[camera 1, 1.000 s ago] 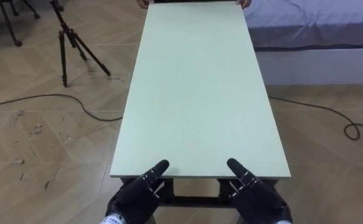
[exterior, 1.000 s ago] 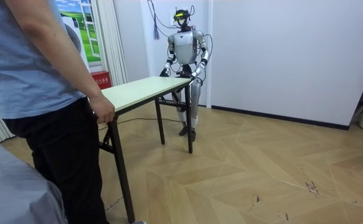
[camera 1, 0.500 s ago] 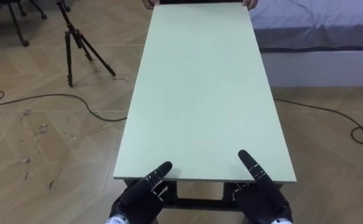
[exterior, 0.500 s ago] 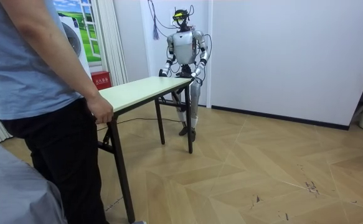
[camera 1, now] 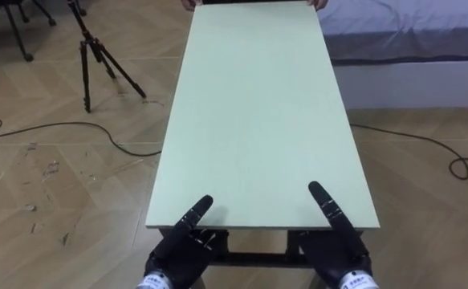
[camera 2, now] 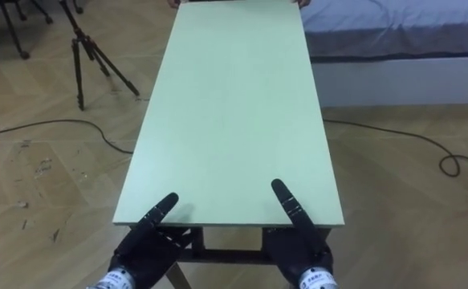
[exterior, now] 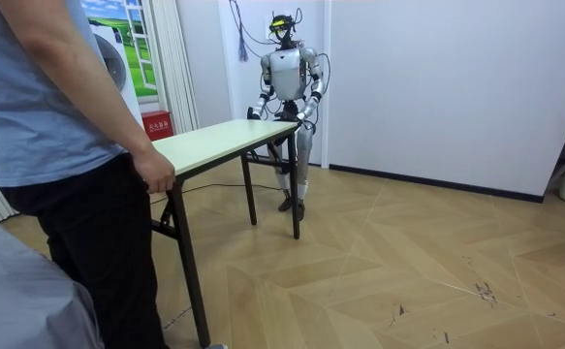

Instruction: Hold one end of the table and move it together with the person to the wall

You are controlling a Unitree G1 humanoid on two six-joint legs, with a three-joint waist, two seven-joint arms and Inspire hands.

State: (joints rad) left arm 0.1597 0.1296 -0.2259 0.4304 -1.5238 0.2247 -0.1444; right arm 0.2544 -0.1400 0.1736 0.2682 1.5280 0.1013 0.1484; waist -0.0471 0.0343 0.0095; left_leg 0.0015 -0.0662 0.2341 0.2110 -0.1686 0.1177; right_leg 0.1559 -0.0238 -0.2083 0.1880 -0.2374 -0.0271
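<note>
At the near end of the surface (camera 1: 258, 120), the left hand (camera 1: 177, 250) and right hand (camera 1: 339, 247) have slid their straight thumbs further onto the top, likely firming up for the carry, though their grip beneath the edge cannot be told, while the person's hand (exterior: 154, 173) holds the far end.

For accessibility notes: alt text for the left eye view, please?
A long pale green table stretches away from the robot; its black left hand and right hand are at the near short edge, and a person's hands show at the far end. Left of it, a tripod and a cable on the wood floor; right, a bed.
</note>
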